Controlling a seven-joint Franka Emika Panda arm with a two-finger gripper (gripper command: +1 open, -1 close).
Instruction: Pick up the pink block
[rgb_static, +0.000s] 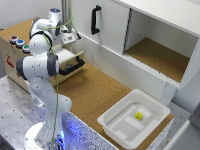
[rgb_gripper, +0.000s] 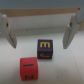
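In the wrist view the pink block (rgb_gripper: 29, 68), a pinkish-red cube with dark marks, lies on a pale surface. It touches or nearly touches a corner of a purple cube (rgb_gripper: 46, 49) with a yellow letter. My gripper (rgb_gripper: 39, 45) is open and empty, its two fingers (rgb_gripper: 9, 29) standing wide apart above both cubes. The purple cube is nearer the middle between them, and the pink block sits off to one side. In the exterior view the gripper (rgb_static: 71, 36) hangs over the open drawer (rgb_static: 64, 56) at the view's left. The pink block does not show there.
The drawer has a black handle (rgb_static: 73, 66). A white bin (rgb_static: 120, 125) on the cork counter holds a small yellow cube (rgb_static: 138, 115). An open cabinet (rgb_static: 160, 50) with a black-handled door (rgb_static: 95, 20) stands behind. Coloured caps (rgb_static: 19, 42) sit on the drawer unit.
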